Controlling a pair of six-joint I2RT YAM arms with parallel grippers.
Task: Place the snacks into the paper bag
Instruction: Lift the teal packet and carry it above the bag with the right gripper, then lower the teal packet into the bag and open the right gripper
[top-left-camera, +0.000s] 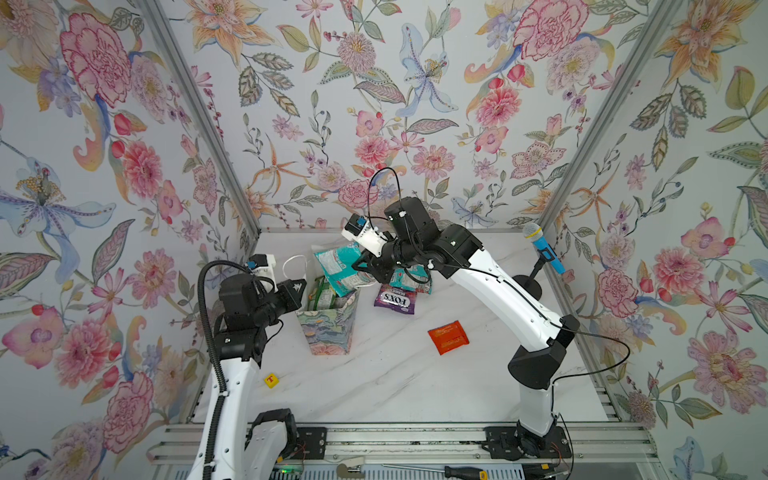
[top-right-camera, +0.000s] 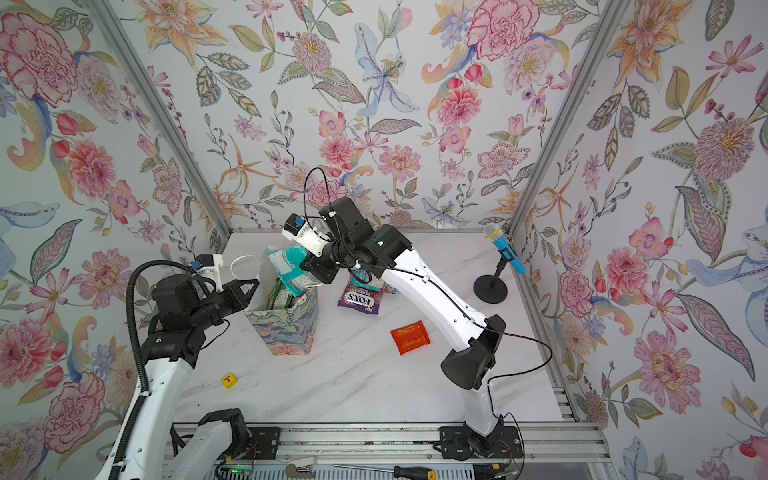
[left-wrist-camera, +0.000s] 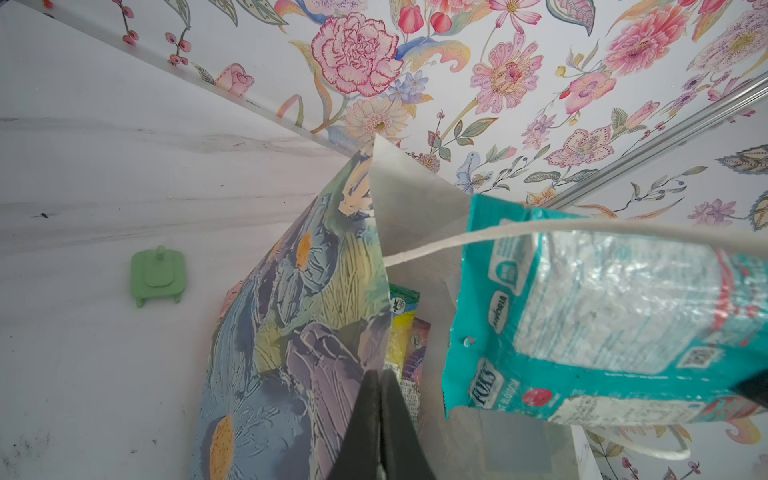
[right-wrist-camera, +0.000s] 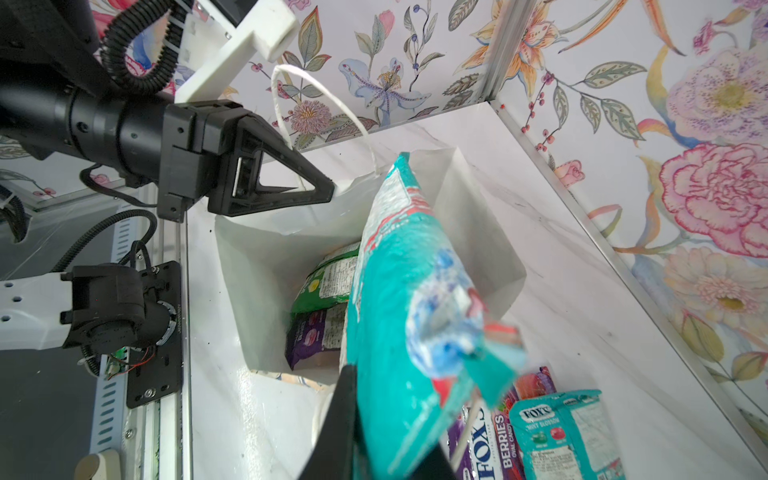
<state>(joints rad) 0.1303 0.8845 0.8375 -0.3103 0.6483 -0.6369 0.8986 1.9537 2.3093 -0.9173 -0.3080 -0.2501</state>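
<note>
The flower-printed paper bag stands upright left of the middle. My left gripper is shut on its left rim, holding the mouth wide. My right gripper is shut on a teal snack packet, which hangs tilted over the bag's mouth. Green and purple packets lie inside. A purple FOX'S packet, another teal packet and a red-orange sachet lie on the table to the right.
A small yellow cube lies near the left arm's base. A blue microphone on a black stand is at the back right. A green plastic piece sits on the table beyond the bag. The bag's white cord handle loops upward.
</note>
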